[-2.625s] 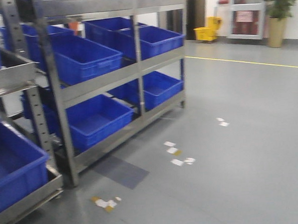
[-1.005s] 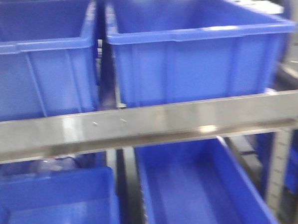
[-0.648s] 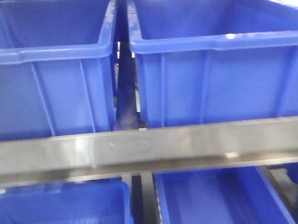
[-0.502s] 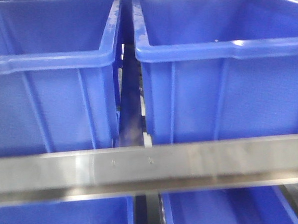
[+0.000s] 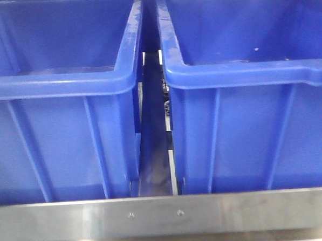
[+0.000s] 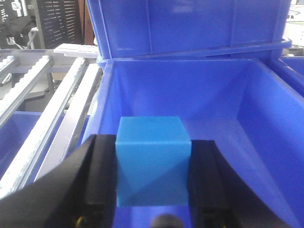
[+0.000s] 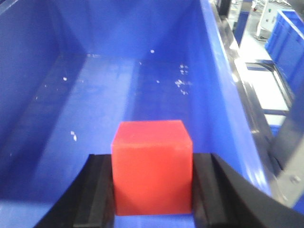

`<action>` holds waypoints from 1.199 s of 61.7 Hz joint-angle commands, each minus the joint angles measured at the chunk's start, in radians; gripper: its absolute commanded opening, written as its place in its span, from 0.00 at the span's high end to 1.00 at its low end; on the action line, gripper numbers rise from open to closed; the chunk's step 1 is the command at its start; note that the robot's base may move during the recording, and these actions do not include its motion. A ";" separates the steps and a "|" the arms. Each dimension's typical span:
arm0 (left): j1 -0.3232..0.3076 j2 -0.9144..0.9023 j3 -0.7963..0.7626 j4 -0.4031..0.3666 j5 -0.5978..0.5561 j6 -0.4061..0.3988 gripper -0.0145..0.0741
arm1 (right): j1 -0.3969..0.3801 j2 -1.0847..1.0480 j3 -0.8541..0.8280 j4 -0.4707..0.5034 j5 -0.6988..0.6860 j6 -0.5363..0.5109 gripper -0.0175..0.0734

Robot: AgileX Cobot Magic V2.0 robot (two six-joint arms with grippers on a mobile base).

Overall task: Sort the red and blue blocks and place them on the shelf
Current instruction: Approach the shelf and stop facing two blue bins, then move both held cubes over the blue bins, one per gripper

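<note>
Between fingers of left end effector (image 6: 152, 190): blue block (image 6: 152, 156), clamped, hanging over bin (image 6: 213, 102). Right end effector (image 7: 152, 190) likewise clamps red block (image 7: 152, 164) above speckled bin (image 7: 42, 76) on shelf (image 5: 252, 210). Advice: keep colours apart, descend inside rims, centre off walls, release low to prevent bounce.

Showing brushed stainless steel along the near front rail of the shelf (image 5: 252, 212), catching soft streaky glare around two small metal screws (image 5: 179, 212). Reading as moulded plastic on the left bin (image 5: 60, 147) and right bin (image 5: 248, 137): semi-glossy, shining along the rims, carrying faint scuffs and pale flecks. Appearing matt and smooth on the blue block (image 6: 152, 166) and red block (image 7: 152, 166). Looking dull, matt black on the left gripper (image 6: 153, 152).
</note>
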 commanded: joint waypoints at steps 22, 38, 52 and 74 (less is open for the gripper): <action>0.002 0.004 -0.029 -0.006 -0.094 -0.005 0.70 | -0.007 0.003 -0.028 -0.001 -0.085 -0.009 0.44; 0.002 0.004 -0.029 -0.006 -0.094 -0.005 0.70 | -0.007 0.003 -0.028 -0.001 -0.085 -0.009 0.44; 0.002 0.004 -0.029 -0.006 -0.094 -0.005 0.70 | -0.007 0.003 -0.028 -0.001 -0.085 -0.009 0.44; 0.002 0.004 -0.029 -0.006 -0.092 -0.005 0.70 | -0.007 0.003 -0.028 -0.001 -0.085 -0.009 0.44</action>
